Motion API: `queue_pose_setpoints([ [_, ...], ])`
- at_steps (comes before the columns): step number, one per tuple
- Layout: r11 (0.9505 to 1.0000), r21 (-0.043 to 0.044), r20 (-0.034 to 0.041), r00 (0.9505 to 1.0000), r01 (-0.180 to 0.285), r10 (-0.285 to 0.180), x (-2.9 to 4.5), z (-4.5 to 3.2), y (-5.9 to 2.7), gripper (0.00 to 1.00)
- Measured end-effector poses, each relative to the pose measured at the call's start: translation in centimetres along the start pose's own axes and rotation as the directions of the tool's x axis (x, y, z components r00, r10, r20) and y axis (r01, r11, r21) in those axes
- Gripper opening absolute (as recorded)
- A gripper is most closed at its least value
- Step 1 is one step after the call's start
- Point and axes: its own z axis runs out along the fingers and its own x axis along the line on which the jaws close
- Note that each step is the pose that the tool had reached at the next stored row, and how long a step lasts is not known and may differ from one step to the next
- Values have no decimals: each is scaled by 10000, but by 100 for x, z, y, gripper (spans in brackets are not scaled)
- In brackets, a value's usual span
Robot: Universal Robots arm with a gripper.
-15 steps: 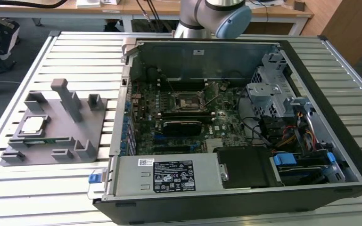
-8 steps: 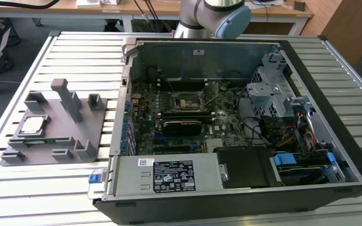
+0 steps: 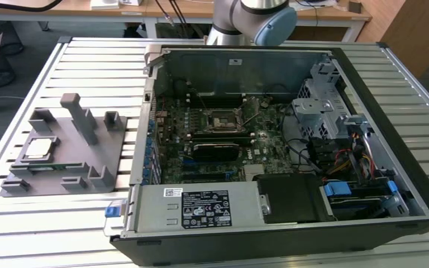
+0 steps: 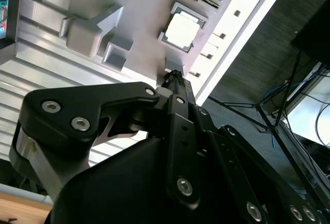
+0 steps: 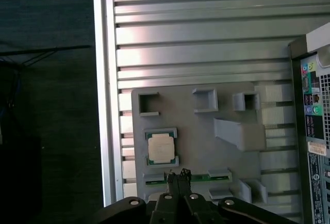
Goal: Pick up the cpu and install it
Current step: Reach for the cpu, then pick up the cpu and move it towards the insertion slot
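The cpu [image 5: 161,148] lies flat, metal top up, in a square recess of the grey fixture plate [image 5: 196,131]. It has not been picked up. In the exterior view this plate rests on the slatted table [image 3: 87,61] at 9 o'clock of the open computer case [image 3: 244,72]. The cpu [image 3: 38,147] sits toward the plate's 9 o'clock edge.

The gripper [image 5: 178,174] hangs above the plate, well clear of it. Its fingertips are together and nothing is between them. In the first wrist view the tips line up over the memory stick [image 5: 219,174], which lies in its slot just beside the cpu recess. They are not over the cpu itself.

Step in hand, as judged: approach for the pick.
- Centre the tips over the middle of the chip, clear of the memory stick.
- Spread the fingers wider than the chip before descending.
- Align the fingers square to two opposite edges, where the recess walls leave room.
- Descend vertically and grip lightly, since a tilted chip is likely to jam in the recess.

The socket [image 3: 222,119] on the motherboard holds no chip.
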Motion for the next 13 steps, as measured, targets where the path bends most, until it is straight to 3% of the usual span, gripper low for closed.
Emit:
queue_pose_setpoints([
  [13, 10000, -23, -23, 10000, -1, 1, 27, 44, -4, 11],
])
